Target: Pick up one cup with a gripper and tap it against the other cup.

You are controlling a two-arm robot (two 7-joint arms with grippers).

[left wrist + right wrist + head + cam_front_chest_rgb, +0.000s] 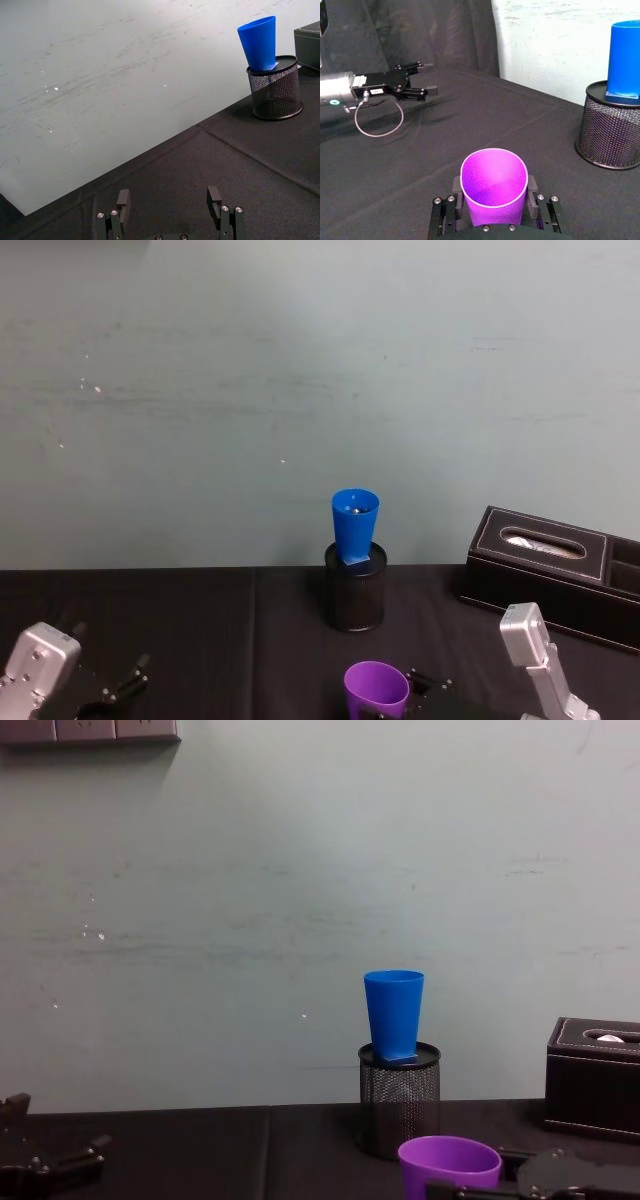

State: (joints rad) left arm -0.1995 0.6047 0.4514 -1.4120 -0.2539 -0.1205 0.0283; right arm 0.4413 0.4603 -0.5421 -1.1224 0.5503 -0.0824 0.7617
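Right gripper [494, 215] jaws clamped around purple cup [494, 186], near pen holder [612, 127] carrying blue cup [624, 57]; left gripper [170, 202] jaws open, empty.

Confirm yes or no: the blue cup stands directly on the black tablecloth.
No. The blue cup sits on top of the black mesh pen holder, raised above the cloth.

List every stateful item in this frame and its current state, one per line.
purple cup: upright, gripped between the right claw's fingers.
blue cup: upright, sitting in the mesh pen holder's top.
mesh pen holder: standing on the table.
right claw: shut on the purple cup.
left claw: open, empty, low over the table.
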